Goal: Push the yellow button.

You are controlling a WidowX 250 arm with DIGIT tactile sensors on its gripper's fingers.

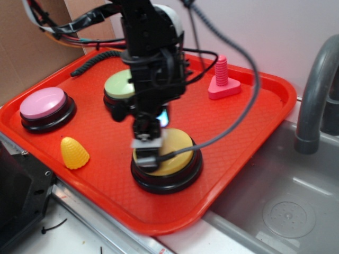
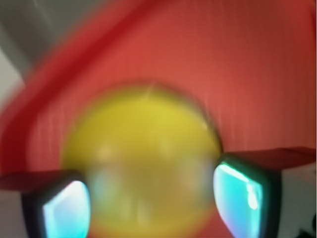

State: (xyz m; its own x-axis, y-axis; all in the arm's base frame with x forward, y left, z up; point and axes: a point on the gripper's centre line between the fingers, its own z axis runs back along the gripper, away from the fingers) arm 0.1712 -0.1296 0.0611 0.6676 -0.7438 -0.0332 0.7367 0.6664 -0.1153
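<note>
yellow button point(image 1: 175, 151): right under the jaws, at the near middle of the red tray point(image 1: 254, 132) | jaws: gripper point(image 1: 146, 144) spread, a finger either side of the dome in the wrist view | do well: press straight down on the dome's centre; green button point(image 1: 119, 84) just behind stays clear

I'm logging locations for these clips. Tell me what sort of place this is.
Probably a mock kitchen-sink test bench. A grey curved metal faucet stands over a grey steel sink basin. Beside it, a red plastic tray holds toy push buttons, including the large yellow domed button under the black robot gripper.
</note>
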